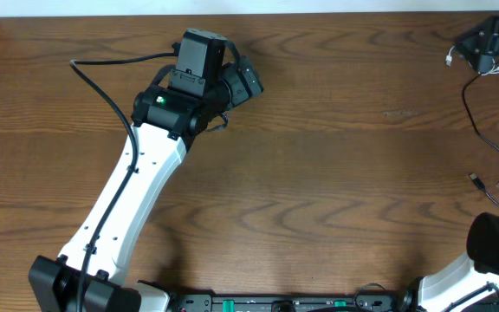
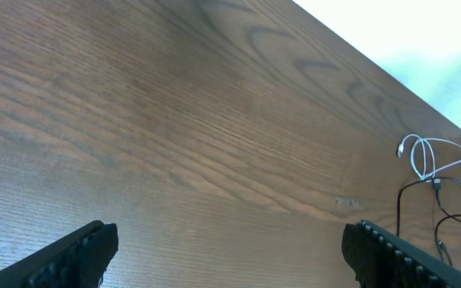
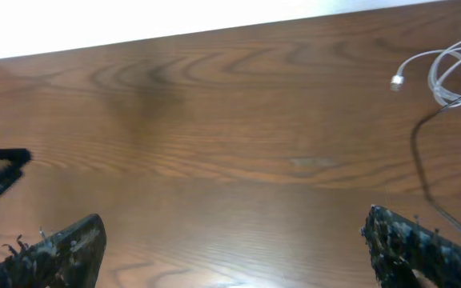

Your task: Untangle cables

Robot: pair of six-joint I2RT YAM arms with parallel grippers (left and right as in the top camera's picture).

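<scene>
The white cable (image 1: 450,59) lies in small loops at the table's far right; it shows in the left wrist view (image 2: 430,156) and the right wrist view (image 3: 446,68). The black cable (image 1: 472,121) runs from it toward the right edge, with a small plug (image 1: 475,180) on the wood; it also shows in the left wrist view (image 2: 401,210) and the right wrist view (image 3: 417,156). My left gripper (image 1: 249,84) (image 2: 230,256) is open and empty over bare wood, far left of the cables. My right gripper (image 3: 234,252) is open and empty, high over the far right corner.
My right gripper is at the far right corner by the white loops. My right arm (image 1: 496,244) is at the near right edge. The left arm's thick black wire (image 1: 102,87) hangs over the left part of the wooden table (image 1: 336,156).
</scene>
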